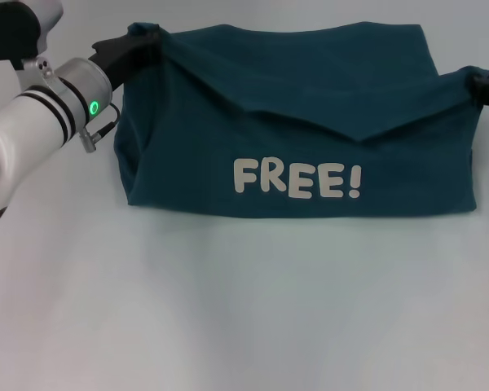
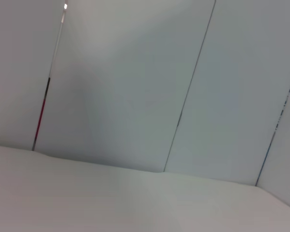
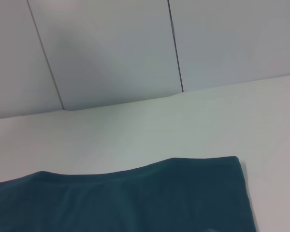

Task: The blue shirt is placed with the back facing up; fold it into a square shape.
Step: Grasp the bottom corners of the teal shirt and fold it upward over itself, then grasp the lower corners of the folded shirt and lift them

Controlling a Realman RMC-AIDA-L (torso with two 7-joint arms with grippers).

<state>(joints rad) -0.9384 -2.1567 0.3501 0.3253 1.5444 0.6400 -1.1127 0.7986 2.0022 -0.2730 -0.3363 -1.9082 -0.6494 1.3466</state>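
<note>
The blue shirt lies across the far half of the white table, its near layer showing cream "FREE!" lettering. A folded flap drapes over the top in a shallow V. My left gripper is at the shirt's far left corner, shut on a bunched bit of fabric. My right gripper is at the right edge of the head view, shut on the shirt's right corner, which is pulled out toward it. In the right wrist view a straight edge of the blue shirt rests on the table.
The white table extends wide in front of the shirt. Grey wall panels stand behind the table's far edge. My left arm reaches in from the left.
</note>
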